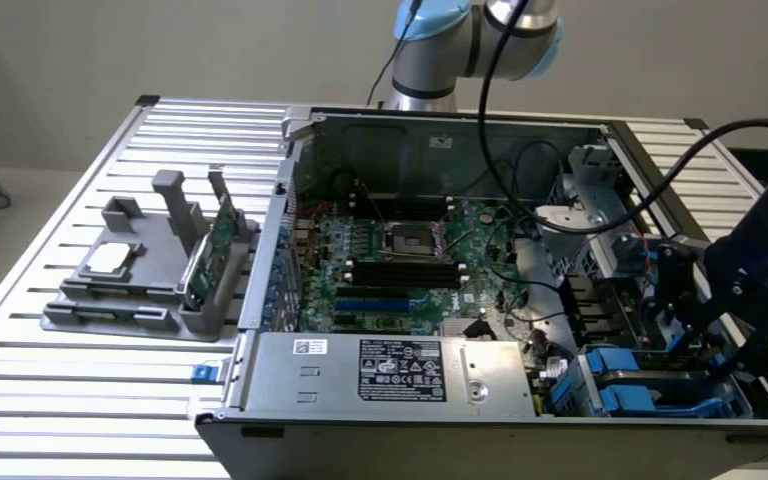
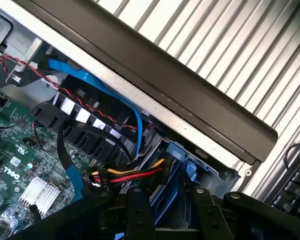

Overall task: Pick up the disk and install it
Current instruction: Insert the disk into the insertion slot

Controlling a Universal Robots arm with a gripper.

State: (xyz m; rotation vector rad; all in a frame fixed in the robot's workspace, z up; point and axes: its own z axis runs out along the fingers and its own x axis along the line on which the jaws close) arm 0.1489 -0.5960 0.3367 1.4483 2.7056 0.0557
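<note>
End effector (image 2: 167, 194) low in drive bay (image 2: 215, 162) beside case wall (image 2: 190, 95), straddling disk (image 2: 161, 206) blue edge (grip unclear).

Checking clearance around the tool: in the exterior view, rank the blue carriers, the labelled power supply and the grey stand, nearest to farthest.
From the tool:
1. blue carriers, just beside it, exterior view's right.
2. power supply, front middle.
3. grey stand, exterior view's far left.

Arm (image 1: 431, 45): one, base upright at rear, reaching toward the exterior view's right. Gripper (image 2: 167, 215): black, lowered, angled downward.
</note>
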